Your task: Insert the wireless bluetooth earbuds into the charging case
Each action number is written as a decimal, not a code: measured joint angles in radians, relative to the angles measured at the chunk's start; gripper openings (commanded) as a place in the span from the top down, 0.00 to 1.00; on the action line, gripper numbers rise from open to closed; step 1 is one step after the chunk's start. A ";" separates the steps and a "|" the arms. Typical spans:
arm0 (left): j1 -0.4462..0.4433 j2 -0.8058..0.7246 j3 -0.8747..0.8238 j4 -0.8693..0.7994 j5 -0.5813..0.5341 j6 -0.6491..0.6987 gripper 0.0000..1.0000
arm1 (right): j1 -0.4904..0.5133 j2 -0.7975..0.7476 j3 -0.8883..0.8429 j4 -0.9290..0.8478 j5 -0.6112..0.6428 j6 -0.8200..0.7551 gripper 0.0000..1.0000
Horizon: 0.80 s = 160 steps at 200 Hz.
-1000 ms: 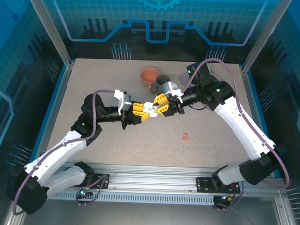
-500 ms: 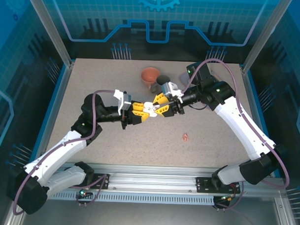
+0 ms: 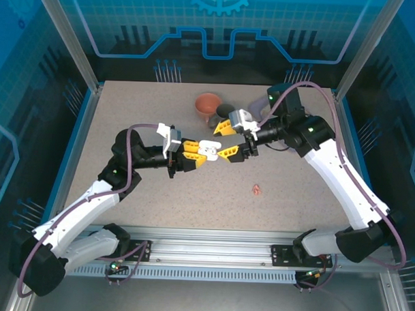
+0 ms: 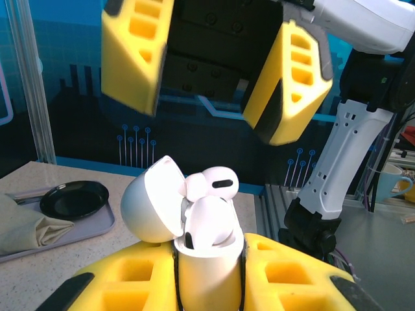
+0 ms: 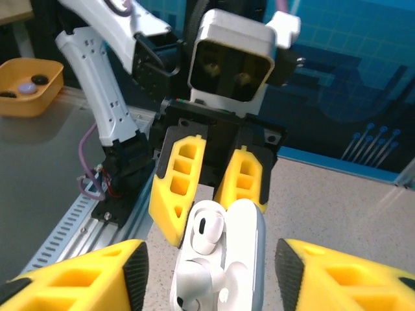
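Gripping the white charging case (image 4: pixel 206 265), lid (image 4: pixel 148 208) flipped open, left gripper (image 3: pixel 202 155) clamped; two glossy white earbuds (image 4: pixel 213 184) protruding; right gripper (image 3: pixel 224 140) spread wide apart.

The left claw (image 5: pixel 211 206) grips the open charging case (image 5: pixel 244 254) holding white earbuds (image 5: pixel 206 233).

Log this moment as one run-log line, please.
left gripper: shut on charging case | lid open, white earbuds inside | right gripper: open, facing case | small pink object: on table
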<state>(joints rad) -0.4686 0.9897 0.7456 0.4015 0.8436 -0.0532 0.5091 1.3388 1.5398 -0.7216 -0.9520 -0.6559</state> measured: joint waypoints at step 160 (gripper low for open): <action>-0.069 -0.097 -0.037 -0.013 -0.281 0.098 1.00 | -0.025 -0.266 -0.263 0.218 0.621 0.967 0.32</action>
<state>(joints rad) -0.5381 0.8925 0.7086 0.3885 0.5625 0.0444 0.4839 1.0729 1.2766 -0.5034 -0.3313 0.3115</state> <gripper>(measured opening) 0.221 0.690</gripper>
